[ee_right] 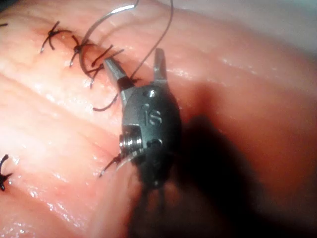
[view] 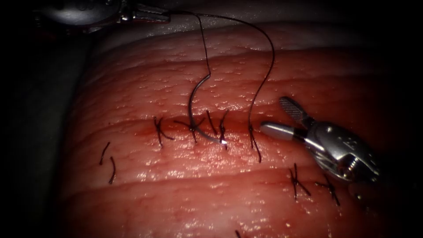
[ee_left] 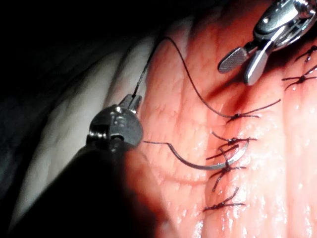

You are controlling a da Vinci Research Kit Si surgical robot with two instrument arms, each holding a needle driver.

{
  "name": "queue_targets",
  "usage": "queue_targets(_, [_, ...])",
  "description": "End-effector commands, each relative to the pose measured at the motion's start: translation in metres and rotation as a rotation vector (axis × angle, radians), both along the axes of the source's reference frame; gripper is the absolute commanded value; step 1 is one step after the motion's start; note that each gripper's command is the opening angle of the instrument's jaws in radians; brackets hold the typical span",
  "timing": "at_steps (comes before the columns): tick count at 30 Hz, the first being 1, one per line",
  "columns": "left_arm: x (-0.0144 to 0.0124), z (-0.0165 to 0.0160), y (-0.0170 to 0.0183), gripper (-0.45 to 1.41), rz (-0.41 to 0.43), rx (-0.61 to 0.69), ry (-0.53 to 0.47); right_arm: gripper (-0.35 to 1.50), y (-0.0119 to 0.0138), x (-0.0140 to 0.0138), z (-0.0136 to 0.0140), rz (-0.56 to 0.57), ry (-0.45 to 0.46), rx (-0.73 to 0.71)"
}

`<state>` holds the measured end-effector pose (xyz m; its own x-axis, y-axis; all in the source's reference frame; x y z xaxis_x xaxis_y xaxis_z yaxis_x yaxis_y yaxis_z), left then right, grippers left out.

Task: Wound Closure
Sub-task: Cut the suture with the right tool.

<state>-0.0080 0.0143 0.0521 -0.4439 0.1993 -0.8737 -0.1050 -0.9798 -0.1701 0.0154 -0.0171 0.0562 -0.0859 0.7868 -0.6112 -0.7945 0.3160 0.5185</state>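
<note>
The curved needle (view: 191, 101) lies free on the tissue (view: 145, 194), held by neither tool. Its tail is above the cut (view: 141, 127); its glinting tip rests just below the cut among the stitches (view: 222, 128). The needle (ee_left: 198, 166) also shows in the left wrist view. The left tool (view: 165, 16), far up and to the left, is shut on the thread (view: 264, 48). From it, one strand drops to the needle's tail and the other arcs right and down to a stitch (view: 252, 140). The right tool (view: 284, 119) is open and holds nothing, just right of that stitch.
More tied stitches (view: 158, 132) cross the cut toward the left. Two other stitches (view: 297, 180) sit on a lower line under the right tool's body. Short cut thread ends (view: 108, 161) lie at the far left. Red fluid wets the cut. The tissue's pale edge (view: 185, 31) runs below the left tool.
</note>
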Motion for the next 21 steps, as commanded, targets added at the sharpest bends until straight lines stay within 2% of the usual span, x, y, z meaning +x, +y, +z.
queue_targets(1, [-0.0007, -0.0002, 0.0002, -0.45, -0.001, -0.002, -0.004, 1.18, 0.0000, 0.0014, 0.0010, 0.001, -0.005, 0.004])
queue_targets(4, [-0.0010, -0.0022, -0.0005, -0.45, -0.011, -0.019, -0.008, 1.25, 0.0001, 0.0024, 0.0016, 0.011, -0.009, 0.016])
queue_targets(13, [-0.0010, -0.0076, -0.0020, -0.45, -0.034, -0.041, 0.009, 1.25, 0.0011, 0.0042, 0.0031, 0.029, -0.034, 0.032])
queue_targets(21, [-0.0012, -0.0100, -0.0026, -0.45, -0.038, -0.065, 0.026, 1.23, 0.0022, 0.0055, 0.0046, 0.048, -0.054, 0.037])
